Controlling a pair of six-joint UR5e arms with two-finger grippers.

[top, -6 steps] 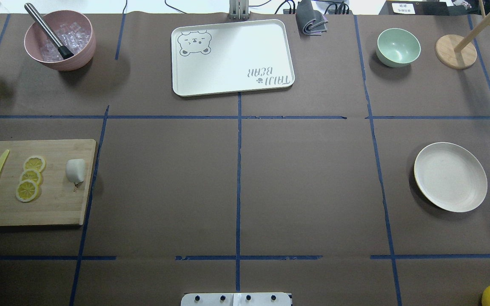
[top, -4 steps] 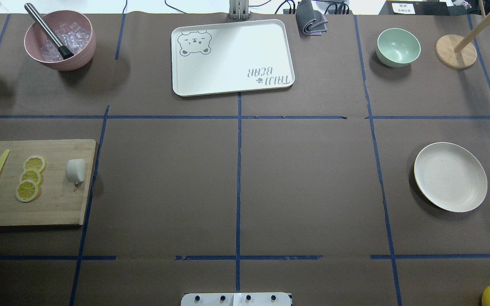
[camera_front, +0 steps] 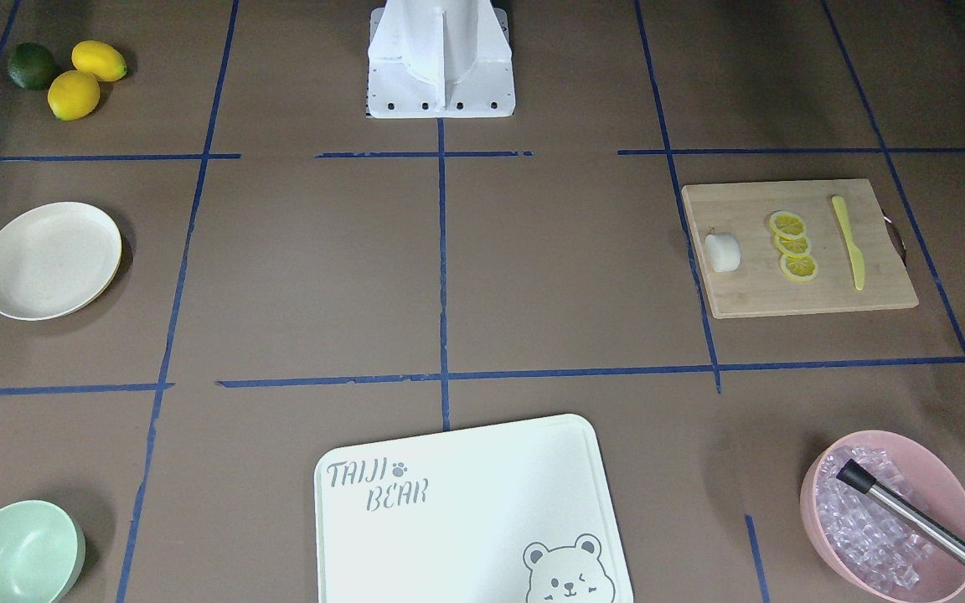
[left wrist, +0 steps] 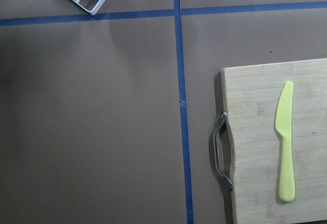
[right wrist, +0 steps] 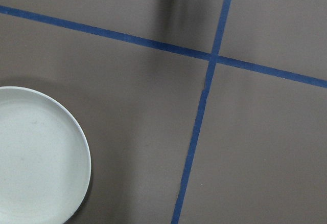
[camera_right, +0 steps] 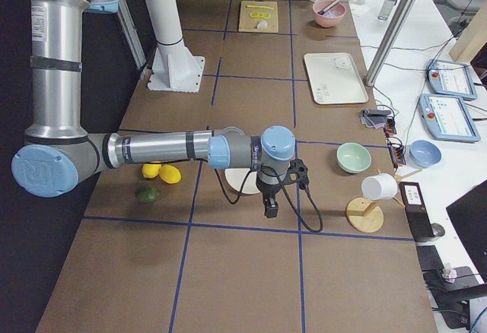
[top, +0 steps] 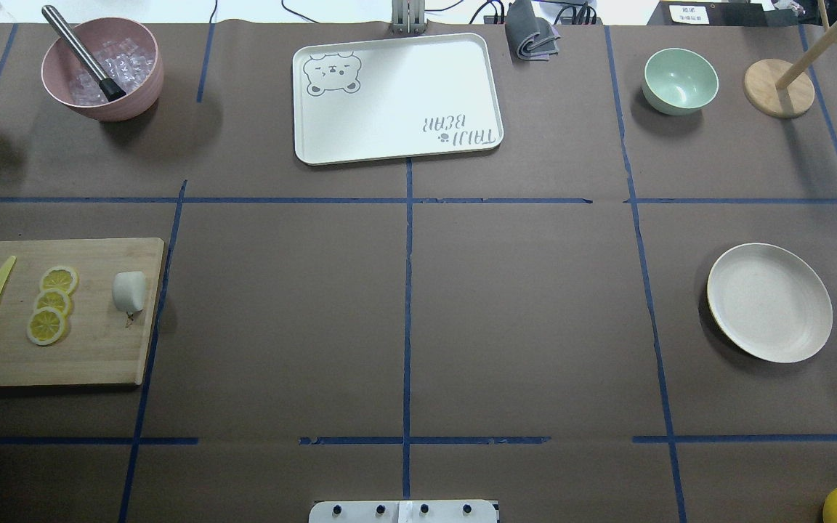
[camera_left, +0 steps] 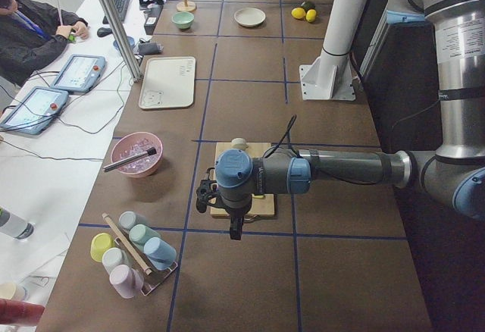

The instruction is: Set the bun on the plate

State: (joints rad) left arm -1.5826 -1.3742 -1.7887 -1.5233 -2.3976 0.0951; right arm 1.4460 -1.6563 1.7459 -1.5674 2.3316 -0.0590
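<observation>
Well — bun [top: 129, 291] on board [top: 99, 356], plate [top: 769, 302] apart.

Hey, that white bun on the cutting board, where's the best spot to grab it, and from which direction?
Probably from straight above, closing across the rounded sides of the bun at its middle. It lies low on the cutting board near the edge, apart from the lemon slices, so there is room to come down on both sides.
</observation>
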